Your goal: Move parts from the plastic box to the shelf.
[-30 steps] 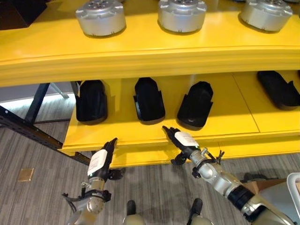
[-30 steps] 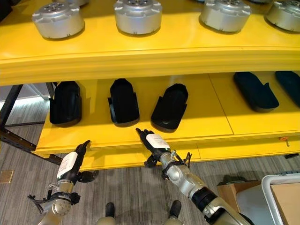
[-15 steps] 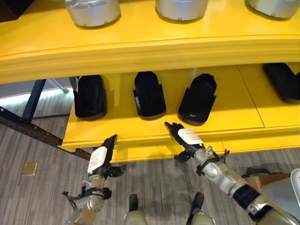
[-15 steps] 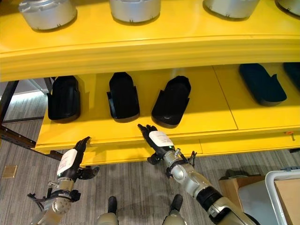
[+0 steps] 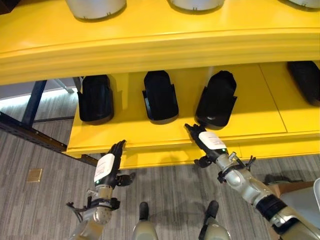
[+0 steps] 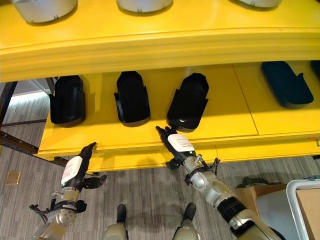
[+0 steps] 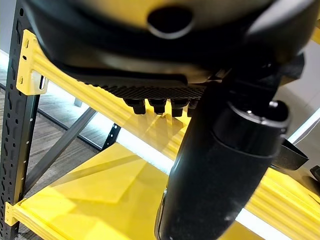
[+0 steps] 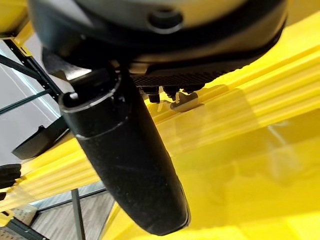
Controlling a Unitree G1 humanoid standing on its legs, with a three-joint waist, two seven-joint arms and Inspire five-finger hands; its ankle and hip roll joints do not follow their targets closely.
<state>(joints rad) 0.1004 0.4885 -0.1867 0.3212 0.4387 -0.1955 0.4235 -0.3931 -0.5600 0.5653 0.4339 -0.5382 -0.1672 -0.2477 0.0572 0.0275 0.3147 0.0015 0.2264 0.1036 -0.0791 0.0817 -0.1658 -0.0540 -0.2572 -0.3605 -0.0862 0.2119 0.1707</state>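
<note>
Three black moulded parts (image 5: 96, 97) (image 5: 160, 95) (image 5: 216, 98) lie in a row on the lower yellow shelf (image 5: 150, 132). My right hand (image 5: 207, 141) is stretched out over the shelf's front edge, its fingertips just short of the third part. The hand is open and holds nothing. Below the shelf's left front corner, my left hand (image 5: 107, 167) is also open and empty. In the wrist views the left hand's thumb (image 7: 220, 165) and the right hand's thumb (image 8: 130, 155) stand free in front of yellow shelf boards.
Silver round parts (image 6: 45, 7) stand on the upper yellow shelf (image 5: 160, 45). More black parts (image 6: 282, 82) lie further right on the lower shelf. A light-rimmed box (image 6: 303, 182) stands on the floor at the lower right. A dark metal rack frame (image 5: 30, 135) runs at the left.
The camera has tipped downward, so the shelves sit higher in view. My right hand has come slightly closer to the third black part. The left hand has barely moved.
</note>
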